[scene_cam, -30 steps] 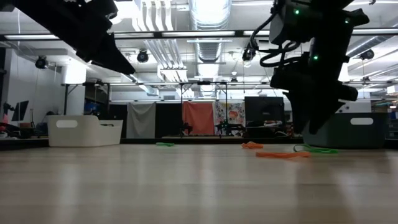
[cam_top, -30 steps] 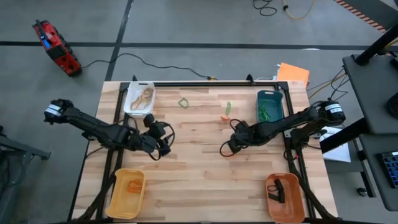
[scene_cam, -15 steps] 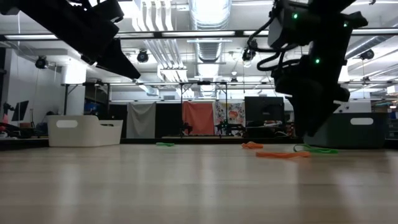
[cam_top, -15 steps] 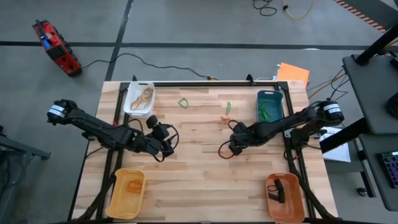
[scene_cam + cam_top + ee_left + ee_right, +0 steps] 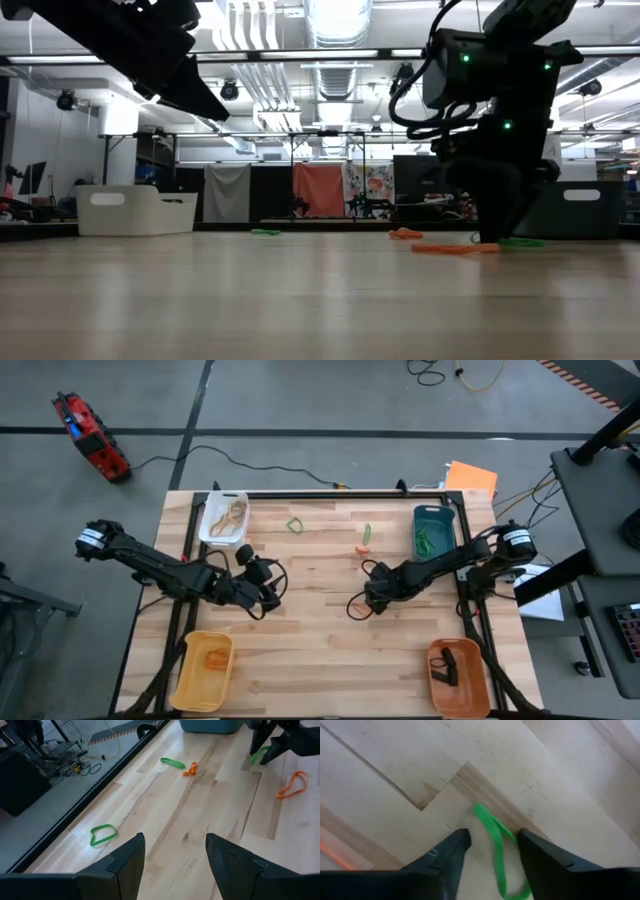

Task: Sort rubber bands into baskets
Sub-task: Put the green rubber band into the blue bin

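Your right gripper (image 5: 490, 847) is down at the table, centre-right in the high view, fingers parted around a green rubber band (image 5: 495, 845). It looks thin, light and floppy, so pinch the strand lying between them

Over the last second the right pincer (image 5: 490, 851) dropped to the wooden desk (image 5: 310, 640) and straddled a thin green rubber band (image 5: 492, 837), while the left pincer (image 5: 270, 592) slid slightly toward the desk's middle.
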Robot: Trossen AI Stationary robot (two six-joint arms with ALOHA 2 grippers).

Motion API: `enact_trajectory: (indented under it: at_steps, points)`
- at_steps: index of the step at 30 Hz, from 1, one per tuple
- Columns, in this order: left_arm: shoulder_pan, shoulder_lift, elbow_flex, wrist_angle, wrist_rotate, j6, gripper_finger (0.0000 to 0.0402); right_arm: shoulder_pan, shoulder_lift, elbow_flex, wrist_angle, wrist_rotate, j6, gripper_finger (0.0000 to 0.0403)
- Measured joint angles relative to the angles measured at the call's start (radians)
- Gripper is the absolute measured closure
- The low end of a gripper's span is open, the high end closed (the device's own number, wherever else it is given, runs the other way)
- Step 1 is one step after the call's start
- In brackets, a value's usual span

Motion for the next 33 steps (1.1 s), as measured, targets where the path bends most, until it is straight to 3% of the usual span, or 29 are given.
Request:
enact_trajectory:
  at_steps: [9,14,33]
  points:
    - [0.000,0.000,0.003,-0.002,-0.001,0.023,0.0208,-0.001,-0.012,-0.003,0.004,0.003,-0.039,0.0379]
    - [0.000,0.000,0.005,-0.002,-0.001,0.023,0.0208,-0.002,-0.023,0.051,-0.064,-0.007,-0.065,0.0392]
    - [0.000,0.000,0.003,-0.002,0.000,0.023,0.0208,-0.063,-0.035,0.592,-0.264,0.005,-0.490,0.0394]
